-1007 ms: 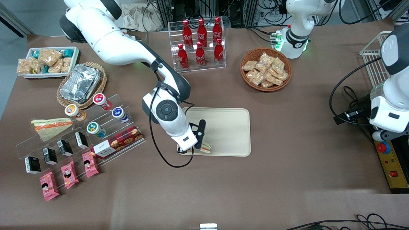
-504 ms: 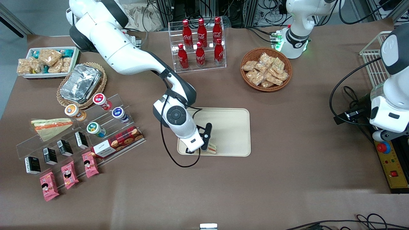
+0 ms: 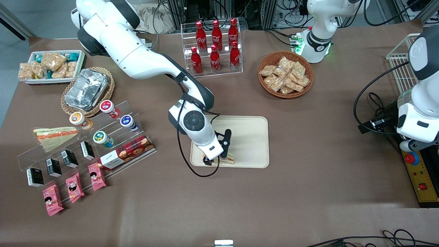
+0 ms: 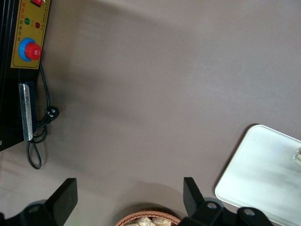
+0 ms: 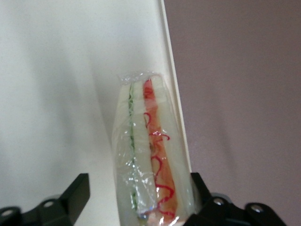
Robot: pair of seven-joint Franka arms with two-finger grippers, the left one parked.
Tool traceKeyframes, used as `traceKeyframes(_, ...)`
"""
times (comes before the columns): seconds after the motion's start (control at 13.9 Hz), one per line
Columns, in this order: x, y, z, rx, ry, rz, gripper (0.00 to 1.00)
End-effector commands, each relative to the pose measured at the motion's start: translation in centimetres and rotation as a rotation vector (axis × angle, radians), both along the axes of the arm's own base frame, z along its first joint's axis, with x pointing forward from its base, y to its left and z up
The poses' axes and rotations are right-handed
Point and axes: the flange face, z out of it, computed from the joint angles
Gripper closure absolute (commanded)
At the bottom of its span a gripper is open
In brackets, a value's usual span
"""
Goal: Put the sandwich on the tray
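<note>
now the fingers [image 3: 222,158] stand spread around the sandwich [image 5: 148,155], unclamped, over the tray [image 3: 250,137].

Six cola bottles [image 3: 215,44], four round-lidded cups [image 3: 103,120], four small black cartons [image 3: 61,159], three pink packets [image 3: 73,187], two wrapped sandwiches [image 3: 55,136], one beige tray [image 3: 250,137], one pincer [image 3: 219,159]

White Coca-Cola script on six red bottles [image 3: 215,44] in a clear rack at the table edge farthest from the front camera, other labels too small to read
</note>
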Motion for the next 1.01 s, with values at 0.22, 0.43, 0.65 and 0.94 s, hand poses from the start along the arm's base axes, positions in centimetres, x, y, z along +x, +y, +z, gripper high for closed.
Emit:
traceKeyframes(0.22,2.9,-5.0,10.1,0.044,0.011,-0.133,0.01)
traceKeyframes(0.43,5.6,-12.7,16.2,0.066,0.052,-0.282,0.01)
traceKeyframes(0.65,6.3,-20.0,21.4,0.009,0.096,-0.514,0.01)
traceKeyframes(0.94,6.4,-25.3,24.9,-0.024,0.099,-0.671,0.01)
